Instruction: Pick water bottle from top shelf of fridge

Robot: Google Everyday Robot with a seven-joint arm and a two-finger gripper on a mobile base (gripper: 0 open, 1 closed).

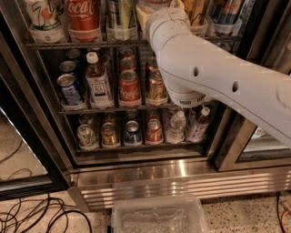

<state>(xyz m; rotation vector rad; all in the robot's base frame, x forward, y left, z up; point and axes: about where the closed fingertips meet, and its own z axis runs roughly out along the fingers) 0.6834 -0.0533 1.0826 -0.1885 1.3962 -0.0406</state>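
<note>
Fridge (pixel 150 184) open, racks stocked; gripper (pixel 160 9) up at top shelf (pixel 91 44), grasp state can't tell, water bottle hidden behind arm (pixel 218 86), probably heavy, slick, squashy, so grip mid-body.

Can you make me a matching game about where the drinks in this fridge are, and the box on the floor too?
Things: 1 red Coca-Cola bottle; 2 brown drink bottle with white cap; 3 small water bottle; 4 clear plastic box.
Places: A floor in front of the fridge; B top shelf; C bottom shelf; D middle shelf.
Pairs: 1-B, 2-D, 3-C, 4-A.
The robot's hand is up at the top shelf, right of the Coca-Cola bottle.
</note>
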